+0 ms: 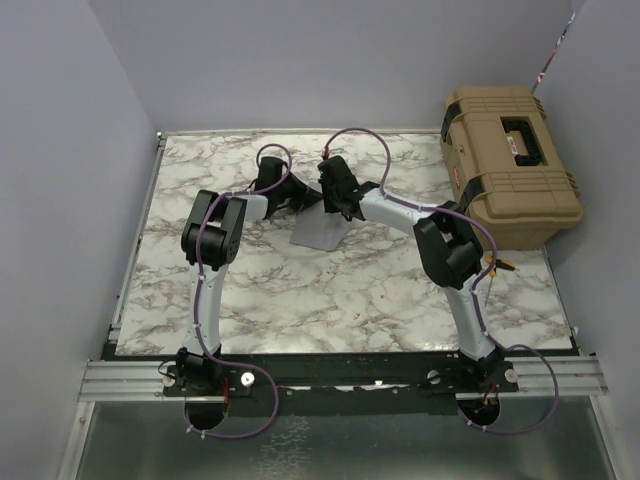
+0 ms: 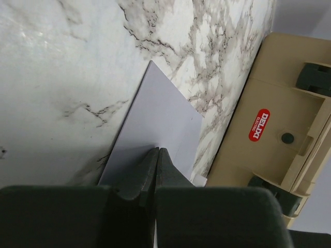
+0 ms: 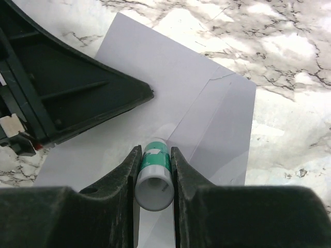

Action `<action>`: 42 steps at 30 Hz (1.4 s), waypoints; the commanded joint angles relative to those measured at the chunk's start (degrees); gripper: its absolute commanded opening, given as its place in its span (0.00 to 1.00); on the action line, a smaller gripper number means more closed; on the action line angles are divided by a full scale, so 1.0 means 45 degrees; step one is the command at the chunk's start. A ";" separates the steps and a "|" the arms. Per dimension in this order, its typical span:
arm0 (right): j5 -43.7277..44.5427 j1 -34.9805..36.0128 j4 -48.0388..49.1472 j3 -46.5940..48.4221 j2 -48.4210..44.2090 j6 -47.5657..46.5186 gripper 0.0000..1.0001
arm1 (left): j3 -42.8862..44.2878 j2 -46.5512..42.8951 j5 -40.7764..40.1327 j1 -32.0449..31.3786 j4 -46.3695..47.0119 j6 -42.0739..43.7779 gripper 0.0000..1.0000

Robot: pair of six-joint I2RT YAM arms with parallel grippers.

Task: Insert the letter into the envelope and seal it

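The grey-lavender envelope (image 1: 322,234) lies flat on the marble table at mid-back, and shows in the left wrist view (image 2: 160,116) and the right wrist view (image 3: 207,98). My left gripper (image 1: 298,196) is shut, with its tips (image 2: 158,150) resting on the envelope's surface; its dark wedge shows in the right wrist view (image 3: 77,98). My right gripper (image 1: 338,207) is shut on a green and white glue stick (image 3: 155,168), whose tip points down at the envelope along a fold seam (image 3: 155,149). The tan letter is not in view.
A tan hard-shell toolbox (image 1: 510,165) stands at the table's back right corner, close to the envelope's far edge in the left wrist view (image 2: 279,129). Grey walls enclose the table on the left, back and right.
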 commanded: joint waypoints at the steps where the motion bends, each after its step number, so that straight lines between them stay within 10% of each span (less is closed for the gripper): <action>1: -0.0483 -0.0229 -0.0518 0.0011 -0.0326 -0.0121 0.00 | -0.0516 0.1432 -0.0973 0.0084 -0.3345 0.1263 0.00; 10: -0.4941 -0.2089 -0.0076 -0.2309 -0.3854 0.1859 0.00 | 0.0066 0.0886 0.0247 0.0185 -0.2799 0.2311 0.01; 24: -0.4651 -0.2967 -0.1466 -0.5986 -0.5928 0.5527 0.01 | -0.0188 -0.2324 0.1485 0.0176 -0.2434 0.3575 0.51; 42: -0.4231 -0.3897 0.3512 -1.0563 -0.7785 0.8423 0.16 | -0.3783 -0.5140 0.1134 0.0465 -0.2689 0.5431 0.60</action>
